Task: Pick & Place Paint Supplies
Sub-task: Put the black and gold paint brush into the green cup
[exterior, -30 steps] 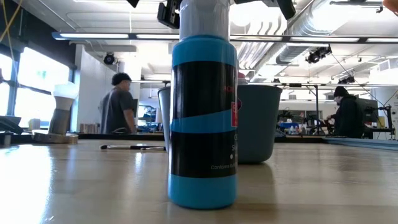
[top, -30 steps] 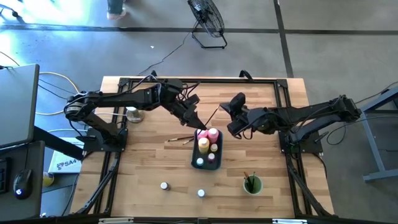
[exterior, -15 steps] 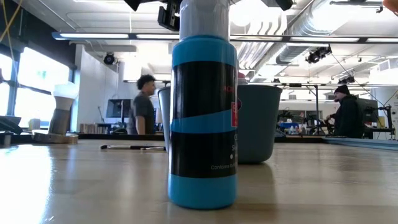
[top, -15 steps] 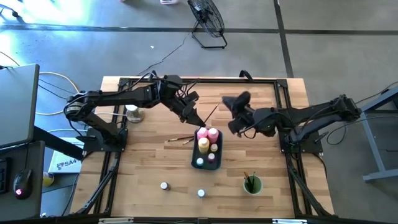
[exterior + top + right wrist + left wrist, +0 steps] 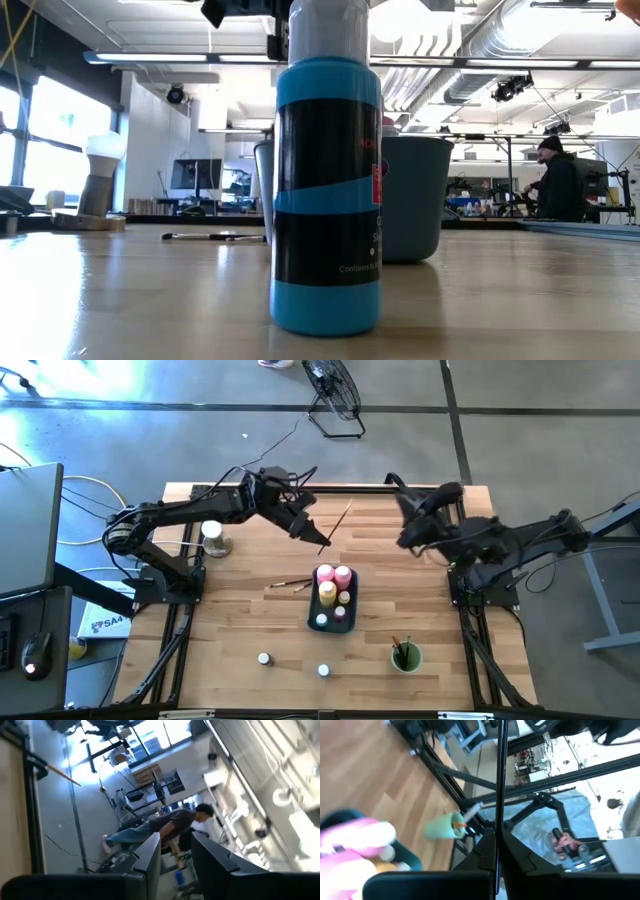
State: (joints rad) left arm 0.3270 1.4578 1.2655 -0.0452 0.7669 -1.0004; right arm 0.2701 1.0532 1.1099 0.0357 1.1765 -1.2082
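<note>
My left gripper [image 5: 321, 545] hovers over the table's middle, just beyond the blue-grey tray [image 5: 314, 612], shut on a thin brown-handled paintbrush [image 5: 340, 523]. Pink and yellow bottles [image 5: 333, 584] and small jars stand in the tray. More brushes [image 5: 290, 584] lie flat left of the tray. Two pale-capped jars [image 5: 264, 658] [image 5: 323, 671] stand near the front edge. The green cup [image 5: 405, 656] holds brushes. My right gripper [image 5: 408, 532] hangs open at the far right, nothing between its fingers [image 5: 150, 852]. My left gripper pinches the paintbrush near its one end [image 5: 496, 840] between the two fingers. The brush sticks out sideways from the fingers, roughly at a right angle to them. It is lifted clear of the table, its free end [image 5: 350, 507] toward the far right.
A white-topped bottle [image 5: 212, 538] stands at the table's left by the left arm. In the low view one blue jar [image 5: 325, 190] fills the foreground. A fan [image 5: 333, 395] stands on the floor beyond the far edge; a person [image 5: 555, 185] is in the room.
My left gripper has swung toward the table's far edge with the paintbrush, away from above the tray, and the brush stays clear of the table. My right gripper has drawn back from beside the brush toward the table's right and far edge, rising and rolling.
</note>
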